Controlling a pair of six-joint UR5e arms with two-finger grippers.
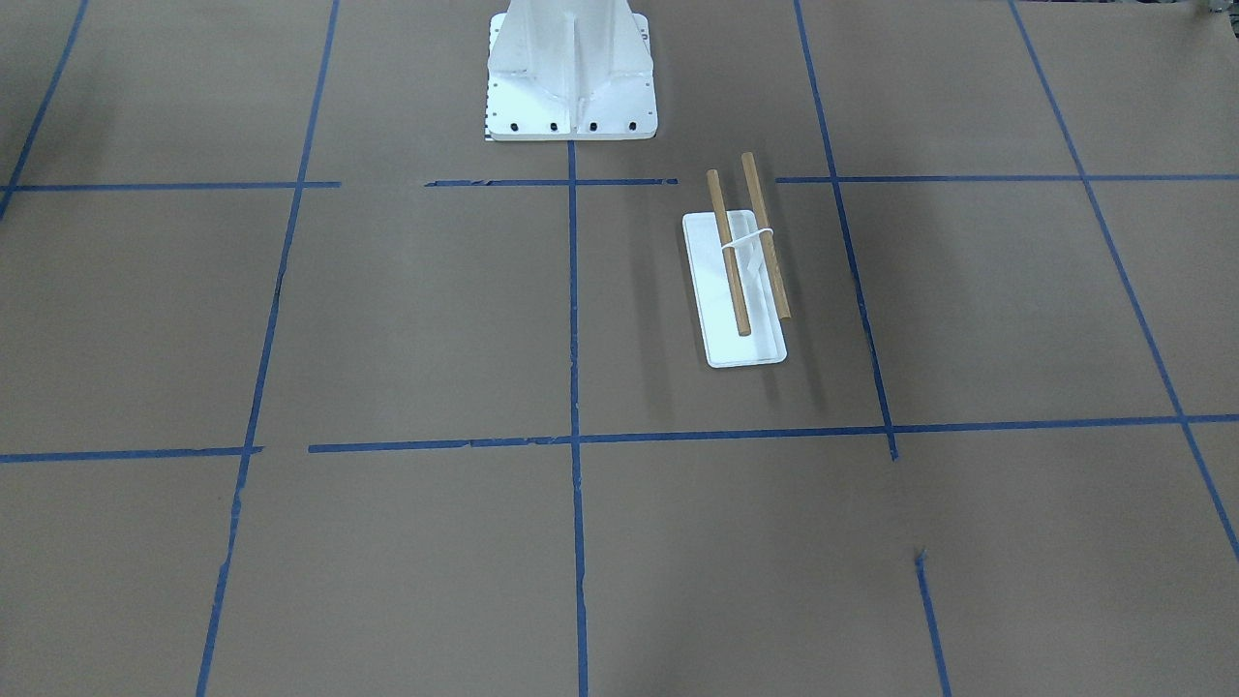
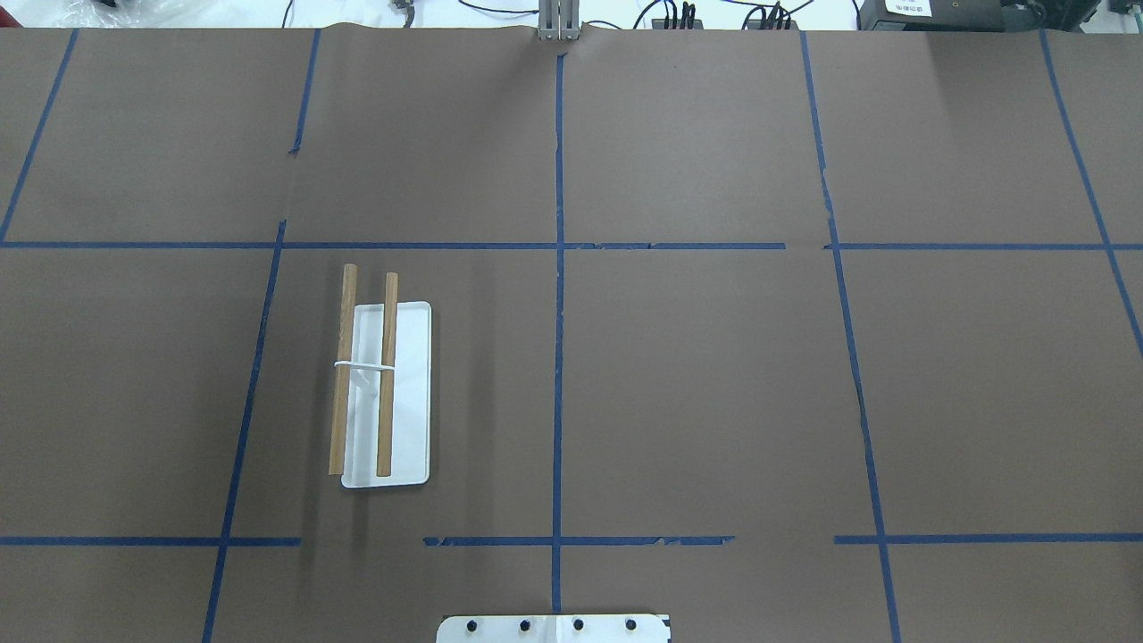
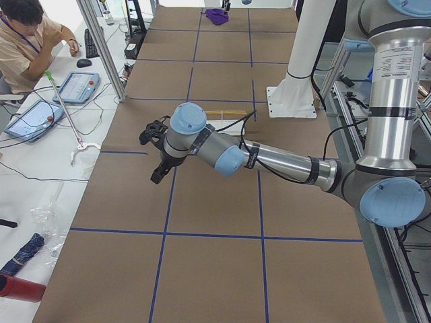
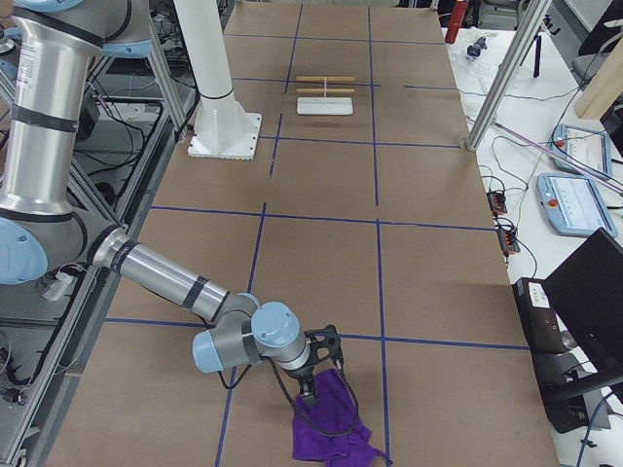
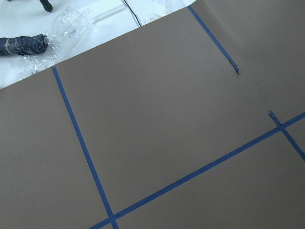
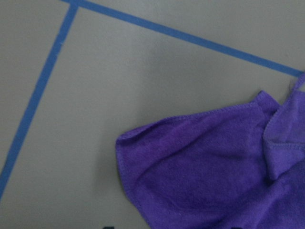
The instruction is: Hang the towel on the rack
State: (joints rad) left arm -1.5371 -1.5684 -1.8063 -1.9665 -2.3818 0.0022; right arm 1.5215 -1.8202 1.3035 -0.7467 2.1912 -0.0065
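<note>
The rack point(image 2: 386, 375) has two light-brown wooden rods joined by a white band, over a flat white base point(image 2: 411, 393). It stands left of the centre line in the overhead view and also shows in the front view point(image 1: 729, 254) and far off in the right side view point(image 4: 325, 79). The purple towel point(image 4: 331, 428) lies crumpled at the table's right end, and fills the lower right of the right wrist view point(image 6: 214, 162). My right gripper point(image 4: 308, 394) is right over the towel; it is open. My left gripper point(image 3: 156, 176) hangs above bare table, open.
The white bolted pedestal point(image 1: 571, 77) stands at the robot's side of the table. An operator point(image 3: 27, 40) sits at a side desk with tablets. A metal post point(image 4: 506, 78) stands at the table's far edge. Plastic wrap and a dark bundle point(image 5: 24, 45) lie beyond the table's far edge, toward the left.
</note>
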